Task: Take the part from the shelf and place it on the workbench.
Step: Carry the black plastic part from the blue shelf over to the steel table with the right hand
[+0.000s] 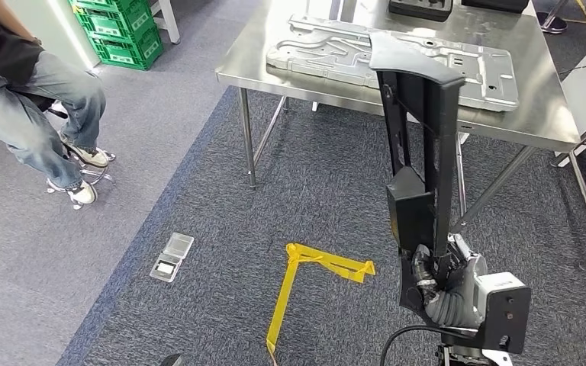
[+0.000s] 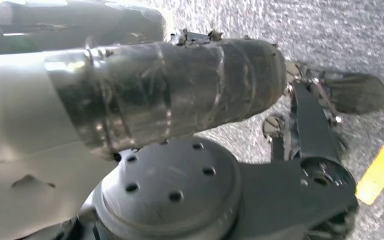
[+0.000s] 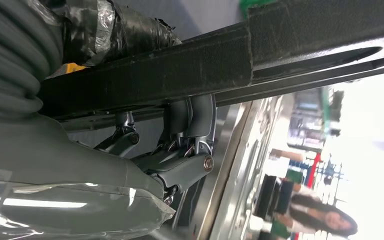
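One big shiny metal worktop (image 1: 538, 126) stands ahead with a flat grey metal plate (image 1: 328, 57) lying on it, and the long black part (image 1: 420, 114) stands upright in front of it, its top end near the worktop's edge. It looks stiff and hard, likely tall and tippy since it is held only at the bottom end, so a firm hold down low, kept straight up, seems best. Right robot hand (image 1: 427, 278) has its fingers (image 3: 190, 150) wrapped around the part's bottom end; the left robot hand (image 2: 330, 100) hangs over the carpet, and I cannot tell how far open it is.
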`<state>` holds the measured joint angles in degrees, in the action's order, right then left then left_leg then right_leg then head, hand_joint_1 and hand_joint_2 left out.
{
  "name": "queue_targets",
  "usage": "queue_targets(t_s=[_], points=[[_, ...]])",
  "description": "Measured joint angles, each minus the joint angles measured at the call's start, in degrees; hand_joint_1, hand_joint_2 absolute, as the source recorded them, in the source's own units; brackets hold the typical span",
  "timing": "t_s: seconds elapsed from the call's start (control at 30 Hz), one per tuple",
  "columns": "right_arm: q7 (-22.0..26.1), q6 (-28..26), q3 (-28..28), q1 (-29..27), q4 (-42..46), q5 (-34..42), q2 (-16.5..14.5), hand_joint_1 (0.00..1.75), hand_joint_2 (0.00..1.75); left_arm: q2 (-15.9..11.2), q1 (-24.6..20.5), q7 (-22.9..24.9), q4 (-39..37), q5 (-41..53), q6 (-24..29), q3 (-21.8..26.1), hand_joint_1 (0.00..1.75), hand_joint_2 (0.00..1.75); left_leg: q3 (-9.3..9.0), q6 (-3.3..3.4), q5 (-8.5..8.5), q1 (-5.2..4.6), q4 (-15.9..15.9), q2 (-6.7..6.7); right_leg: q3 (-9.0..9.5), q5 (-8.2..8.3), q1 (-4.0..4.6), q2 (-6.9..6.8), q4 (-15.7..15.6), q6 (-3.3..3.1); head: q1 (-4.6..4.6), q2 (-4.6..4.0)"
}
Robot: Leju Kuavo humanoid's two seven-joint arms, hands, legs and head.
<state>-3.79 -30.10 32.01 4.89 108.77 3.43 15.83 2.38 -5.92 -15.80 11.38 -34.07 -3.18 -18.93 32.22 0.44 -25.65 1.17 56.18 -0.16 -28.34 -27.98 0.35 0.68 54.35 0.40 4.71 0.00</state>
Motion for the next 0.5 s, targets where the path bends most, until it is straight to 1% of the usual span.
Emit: queue_targets(t_s=[0.03,0.07,0.1,0.13,0.17,0.2,0.23,0.27,0.3,0.33,0.37,0.4,0.43,0.5], points=[[-0.7,-0.2,0.1,0.6,-0.6,-1.7,-0.1,1.75,1.75,0.1,0.0,0.0,0.0,0.2,-0.2,-0.2,0.0,0.0,-0.23,0.28,-0.02,0.17,-0.1,0.03,-0.61,-0.71,-0.08,-0.11,1.3,0.37,-0.14,0.0],[-1.2,-0.3,0.2,1.3,-1.3,-3.2,-0.3,1.75,1.75,0.3,-0.1,0.1,0.0,0.3,-0.3,-0.4,0.0,0.0,-0.47,0.52,-0.06,0.34,-0.2,0.06,-2.05,-1.91,-0.22,-0.24,4.1,0.77,-0.27,0.0],[-1.6,-0.4,0.3,1.9,-2.0,-4.3,-0.4,1.75,1.75,0.5,-0.2,0.1,0.0,0.4,-0.4,-0.6,0.0,0.0,-0.55,0.69,-0.17,0.34,-0.2,0.07,-4.27,-3.4,-0.43,-0.36,8.1,1.16,-0.43,0.0],[-1.8,-0.4,0.4,2.3,-2.8,-5.1,-0.6,1.75,1.75,0.8,-0.2,0.1,0.0,0.5,-0.4,-0.7,0.0,0.0,-0.63,0.81,-0.31,0.34,-0.2,0.07,-6.96,-4.84,-0.69,-0.42,12.7,1.49,-0.53,0.0],[-2.1,-0.4,0.5,2.6,-3.5,-5.9,-0.8,1.75,1.75,0.9,-0.2,0.2,0.0,0.6,-0.4,-0.8,0.0,0.0,-0.74,0.85,-0.48,0.34,-0.2,0.04,-9.47,-5.63,-0.9,-0.47,16.5,1.73,-0.54,0.0],[-2.3,-0.4,0.6,2.8,-4.2,-6.7,-1.0,1.75,1.75,1.0,-0.1,0.2,0.0,0.7,-0.4,-0.9,0.0,0.0,-0.95,0.83,-0.71,0.35,-0.2,-0.01,-11.1,-5.34,-1.05,-0.51,18.3,1.85,-0.55,0.0],[-2.4,-0.4,0.7,3.1,-4.9,-7.8,-1.3,1.75,1.75,1.1,-0.1,0.2,0.0,0.8,-0.4,-1.0,0.0,0.0,-1.28,0.74,-0.96,0.35,-0.2,-0.08,-11.56,-3.83,-1.15,-0.55,17.7,1.82,-0.56,0.0],[-2.6,-0.5,0.8,3.6,-5.6,-9.0,-1.7,1.75,1.75,1.1,0.0,0.1,0.0,1.0,-0.4,-1.1,0.0,0.0,-1.73,0.62,-1.26,0.36,-0.2,-0.13,-10.84,-1.34,-1.2,-0.57,14.7,1.67,-0.57,0.0],[-2.7,-0.5,0.9,4.2,-6.3,-10.1,-2.0,1.75,1.75,1.1,0.0,0.1,0.0,1.1,-0.4,-1.3,0.0,0.0,-2.17,0.45,-1.56,0.36,-0.3,-0.17,-9.35,1.49,-1.19,-0.65,10.4,1.36,-0.57,0.0],[-2.8,-0.5,0.9,4.9,-7.0,-11.1,-2.4,1.75,1.75,1.1,-0.1,0.1,0.0,1.2,-0.4,-1.5,0.0,0.0,-2.55,0.18,-1.89,0.27,-0.3,-0.19,-7.71,3.41,-1.06,-0.77,6.2,0.98,-0.56,0.0],[-2.9,-0.6,1.0,5.5,-7.6,-11.9,-2.8,1.75,1.75,1.1,-0.2,0.1,0.0,1.3,-0.4,-1.8,0.0,0.0,-2.78,-0.12,-2.17,0.21,-0.4,-0.21,-6.27,4.41,-0.93,-0.86,3.1,0.61,-0.57,0.0],[-3.0,-0.7,1.1,6.1,-8.3,-12.8,-3.2,1.75,1.75,1.1,-0.3,0.1,0.0,1.4,-0.4,-2.0,0.0,0.0,-2.88,-0.46,-2.37,0.18,-0.5,-0.2,-5.43,4.53,-0.76,-0.93,1.4,0.28,-0.56,0.0],[-3.2,-0.9,1.1,6.6,-9.0,-13.9,-3.7,1.75,1.75,1.1,-0.3,0.1,0.0,1.5,-0.4,-2.2,0.0,0.0,-2.97,-0.84,-2.49,0.17,-0.7,-0.16,-5.06,4.03,-0.6,-0.92,0.9,0.02,-0.56,0.0],[-3.7,-1.2,1.3,7.4,-10.5,-16.3,-4.6,1.75,1.75,1.1,-0.3,0.0,0.0,1.7,-0.5,-2.6,0.0,0.0,-3.4,-1.57,-2.75,0.28,-1.0,0.01,-4.47,3.95,-0.6,-0.76,0.2,-0.55,-0.51,0.0]])
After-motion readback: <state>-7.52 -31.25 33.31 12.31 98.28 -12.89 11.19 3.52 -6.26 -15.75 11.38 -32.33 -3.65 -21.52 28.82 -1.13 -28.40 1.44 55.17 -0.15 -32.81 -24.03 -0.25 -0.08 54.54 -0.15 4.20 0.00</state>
